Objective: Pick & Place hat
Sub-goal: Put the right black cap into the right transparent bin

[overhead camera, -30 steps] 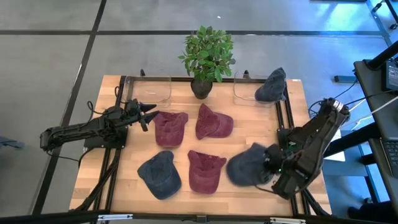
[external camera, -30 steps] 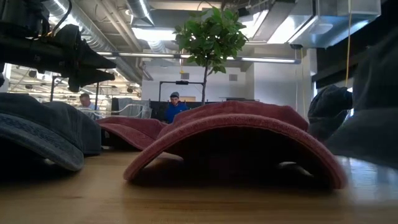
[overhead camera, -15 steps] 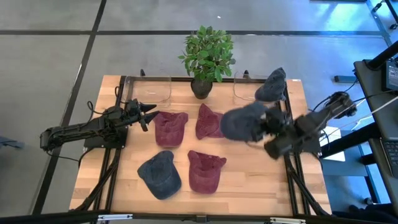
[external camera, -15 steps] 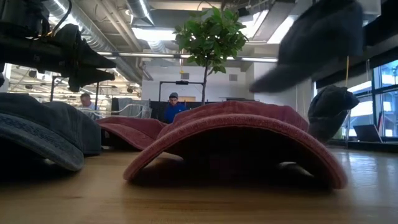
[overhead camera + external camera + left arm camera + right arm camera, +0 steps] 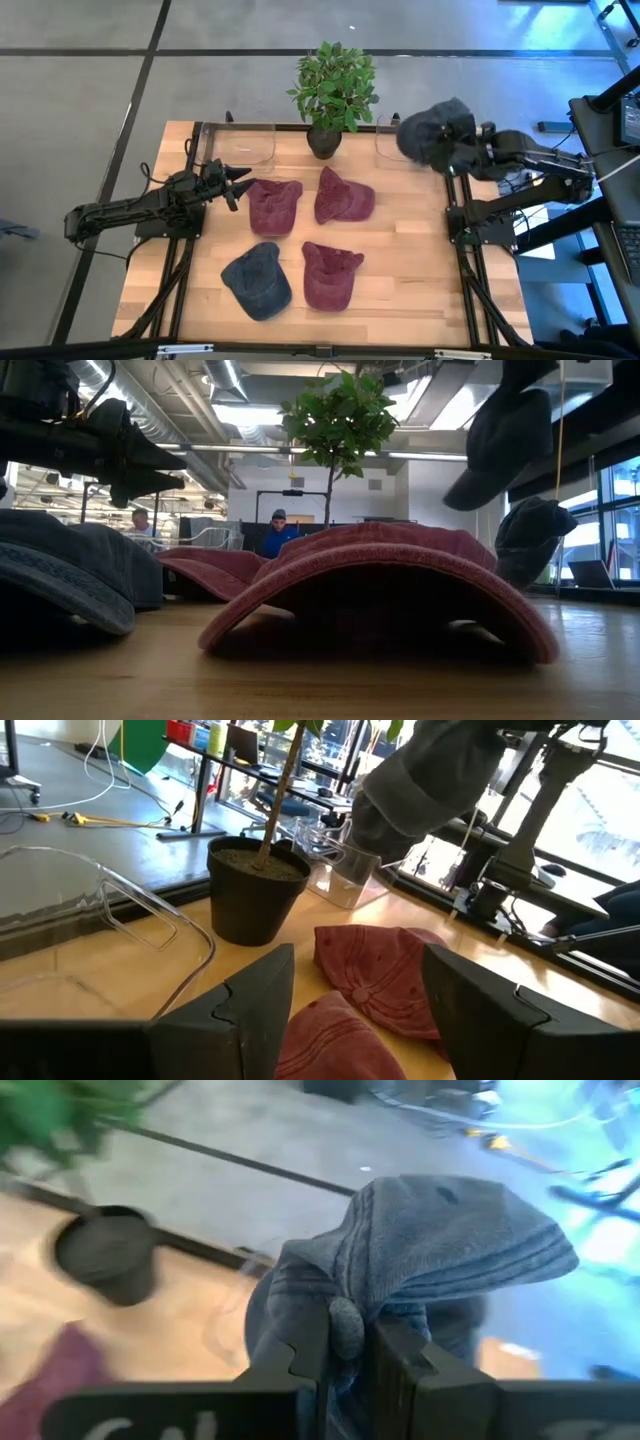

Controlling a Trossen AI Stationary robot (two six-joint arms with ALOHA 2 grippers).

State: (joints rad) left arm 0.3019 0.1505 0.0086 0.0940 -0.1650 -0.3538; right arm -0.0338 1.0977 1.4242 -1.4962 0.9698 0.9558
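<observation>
Right gripper (image 5: 345, 1342): clamped on a bunched fold of a grey-blue cap (image 5: 432, 131); the fabric is seen pinched between the two dark fingers in the right wrist view.
Carried cap: held in the air over the far right corner of the table (image 5: 400, 260), just beside the clear container (image 5: 393, 146) there; in the low view it hangs high at the upper right, above the grey cap in the clear container.
Change from half a second ago: the carried cap was then over the middle right of the table, near the far maroon cap; it has since been moved toward the far edge and to the right, and the right arm is now stretched out along the far right side.
Change from one second ago: the same cap was then low at the near right of the table, beside the near maroon cap.
Left gripper (image 5: 240, 183): held open, with a wide gap between its fingers in the left wrist view; parked at the left of the table, pointed at the maroon cap (image 5: 273, 205) nearest it; unmoved across the frames.
Caps on the table: two maroon caps in the middle row, one more maroon cap (image 5: 330, 273) and a dark blue cap (image 5: 257, 279) in the near row; all unchanged in place.
Potted plant (image 5: 334, 92): at the far edge in the middle, unchanged.
</observation>
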